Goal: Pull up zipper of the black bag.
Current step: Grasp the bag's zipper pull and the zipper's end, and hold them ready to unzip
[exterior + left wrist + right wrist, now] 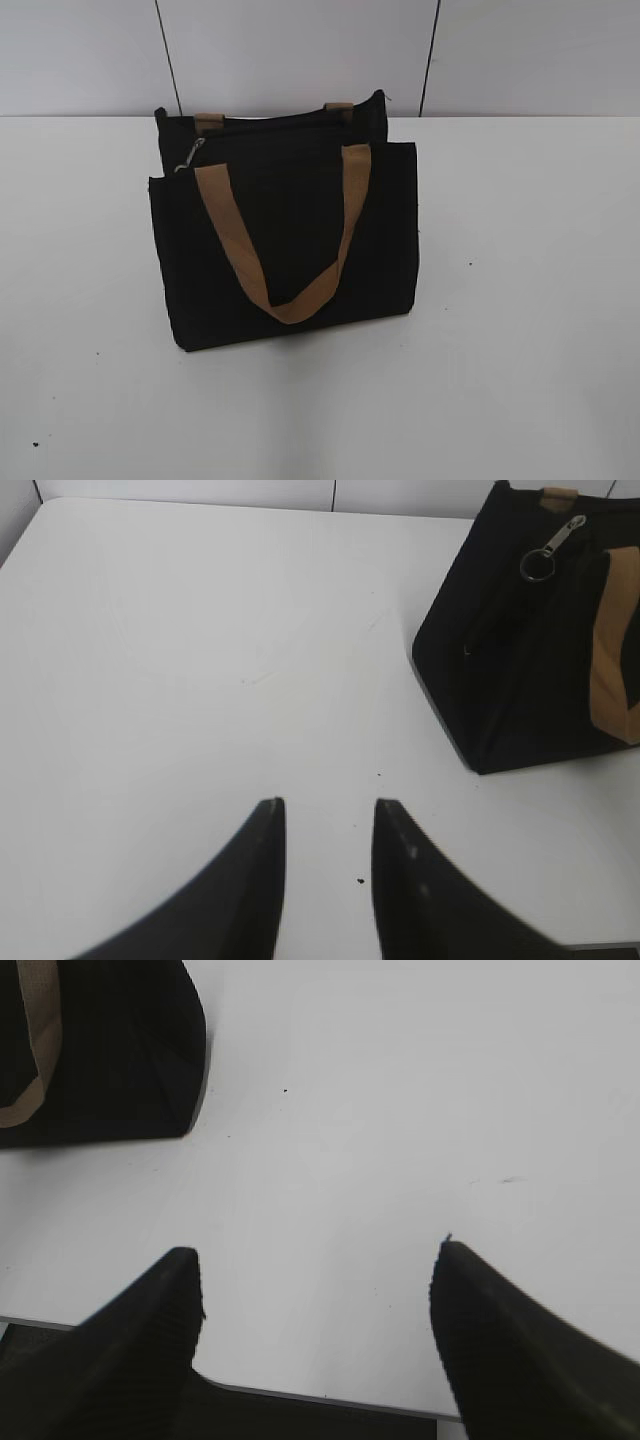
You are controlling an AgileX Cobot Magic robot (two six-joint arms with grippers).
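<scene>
The black bag (285, 240) stands upright on the white table, with a tan handle (283, 240) hanging down its front. The silver zipper pull (189, 155) with a ring lies at the left end of the bag's top. In the left wrist view the bag (530, 670) is at the upper right, with the zipper pull (552, 547) on top. My left gripper (328, 805) is partly open and empty over bare table, left of the bag. My right gripper (318, 1250) is open and empty near the table's front edge; the bag's corner (120, 1050) shows at the upper left. Neither gripper shows in the exterior view.
The white table (520, 300) spreads all round the bag. A grey panelled wall (300, 50) stands behind it. The table's front edge (320, 1395) runs just under my right gripper. Small dark specks dot the tabletop.
</scene>
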